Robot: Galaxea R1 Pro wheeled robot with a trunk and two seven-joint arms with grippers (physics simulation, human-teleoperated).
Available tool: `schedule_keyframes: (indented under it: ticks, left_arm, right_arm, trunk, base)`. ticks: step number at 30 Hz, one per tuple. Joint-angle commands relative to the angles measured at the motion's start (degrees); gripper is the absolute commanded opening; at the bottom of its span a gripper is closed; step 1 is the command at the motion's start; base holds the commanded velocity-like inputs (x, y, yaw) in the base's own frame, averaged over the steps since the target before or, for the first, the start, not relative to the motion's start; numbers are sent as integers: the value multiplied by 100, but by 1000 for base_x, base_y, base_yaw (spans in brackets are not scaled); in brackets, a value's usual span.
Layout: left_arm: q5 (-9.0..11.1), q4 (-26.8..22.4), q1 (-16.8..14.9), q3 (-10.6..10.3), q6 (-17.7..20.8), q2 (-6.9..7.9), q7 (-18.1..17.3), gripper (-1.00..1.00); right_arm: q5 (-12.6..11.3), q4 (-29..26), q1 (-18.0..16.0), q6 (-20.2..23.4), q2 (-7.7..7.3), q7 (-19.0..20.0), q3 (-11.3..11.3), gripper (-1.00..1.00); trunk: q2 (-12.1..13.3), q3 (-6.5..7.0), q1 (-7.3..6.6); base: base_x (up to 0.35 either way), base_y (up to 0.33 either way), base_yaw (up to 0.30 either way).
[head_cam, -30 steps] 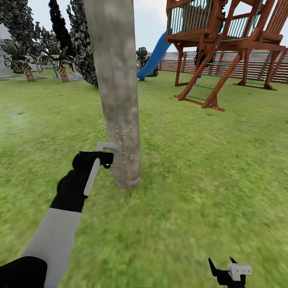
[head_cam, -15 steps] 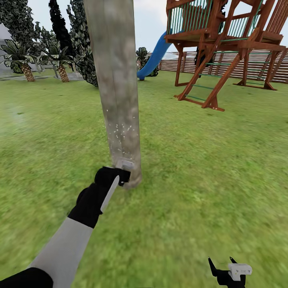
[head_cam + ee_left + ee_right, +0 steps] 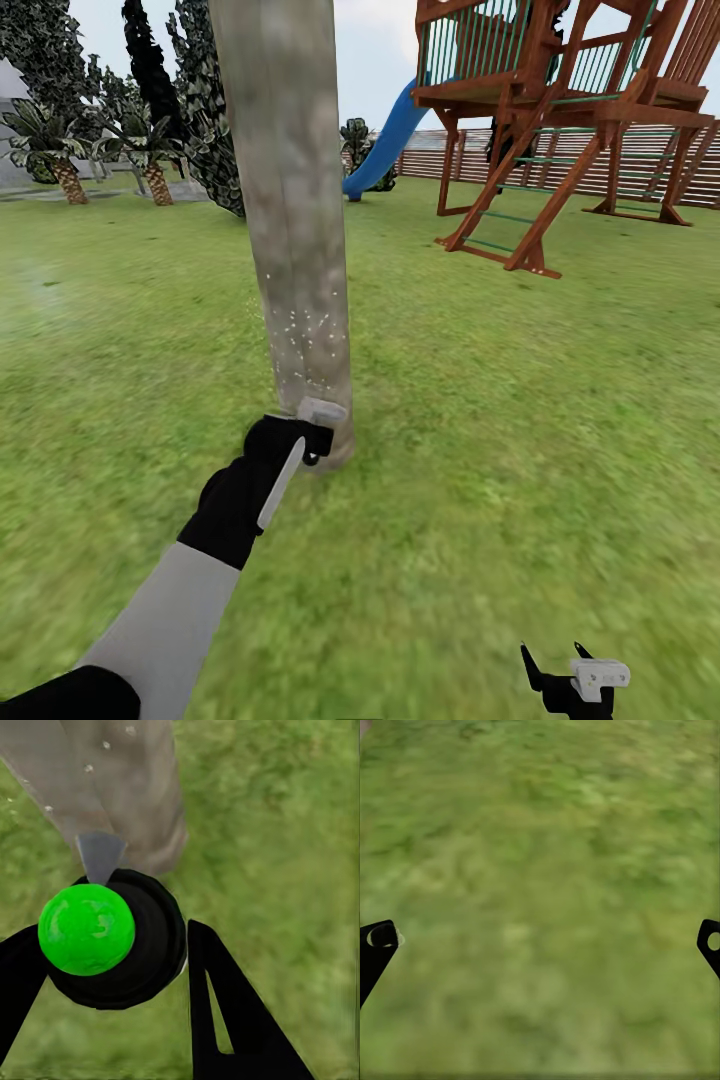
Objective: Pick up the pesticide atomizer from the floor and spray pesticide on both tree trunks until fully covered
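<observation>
Grass [image 3: 520, 420] around tree trunk [image 3: 290, 200]; wooden playset [image 3: 570, 110] well behind.

Backyard garden w/ grass lawn [image 3: 500, 420], wooden playset [image 3: 570, 110] & blue slide [image 3: 385, 140], slat fence [image 3: 600, 165].

Flat even daylight; grass [image 3: 520, 450] blurry

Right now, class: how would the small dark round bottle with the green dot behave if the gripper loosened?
The small dark round atomizer bottle looks rigid. Being round between the left gripper fingers, it might twist or slip. Dropped on the grass, it would probably roll little.
</observation>
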Motion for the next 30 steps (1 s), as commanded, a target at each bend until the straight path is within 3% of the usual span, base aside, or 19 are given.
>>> schedule_keyframes:
  ticks: [1, 3, 6, 8, 9, 14, 16, 18, 20, 22, 30]
  left_arm:
    - [-22, 77, 124, 1, -34, 9, -2, -100]
    - [-27, 355, 209, 8, -187, 29, -3, -100]
    - [-55, 1266, 234, 15, -991, 39, 2, -100]
    - [-59, 1576, 234, 34, -1264, 39, 11, -100]
    - [-85, 1697, 235, 27, -1445, 32, 64, -100]
    - [-77, 1763, 235, 54, -1601, 34, 195, -100]
    - [-53, 1984, 235, 61, -2021, 33, 413, -100]
    - [39, 2545, 235, 68, -2498, 24, 750, -100]
    - [464, 3373, 242, 150, -3555, 54, 880, -100]
    - [659, 3863, 243, 217, -4050, 73, 898, -100]
    - [690, 4015, 265, 220, -4170, 83, 901, -100]
  right_arm:
    - [0, 0, 0, 0, 0, 0, 0, 100]
    - [0, 0, 0, 0, 0, 0, 0, 100]
    - [0, 0, 0, 0, 0, 0, 0, 100]
    - [0, 0, 0, 0, 0, 0, 0, 100]
    - [0, 0, 0, 0, 0, 0, 0, 100]
    - [0, 0, 0, 0, 0, 0, 0, 100]
    - [0, 0, 0, 0, 0, 0, 5, 100]
    - [0, 3, 0, 0, 0, 0, 6, 100]
    - [5, 7, 0, 0, 7, 0, 8, 100]
    - [6, 8, 0, 0, 8, 0, 9, 100]
    - [0, 26, 0, -4, 9, 0, 9, 100]
  trunk:
    - [0, 1, -1]
    - [0, 1, -1]
    - [0, 1, -1]
    - [0, 1, -1]
    - [0, 1, -1]
    - [0, 1, -1]
    - [0, 1, -1]
    - [0, 1, -1]
    - [0, 1, -1]
    - [0, 1, -1]
    - [0, 1, -1]
  base:
    - [0, 0, 0]
    - [0, 0, 0]
    - [0, 0, 0]
    - [0, 0, 0]
    - [0, 0, 0]
    - [0, 0, 0]
    - [0, 0, 0]
    - [0, 0, 0]
    - [0, 0, 0]
    - [0, 0, 0]
    - [62, -178, 0]
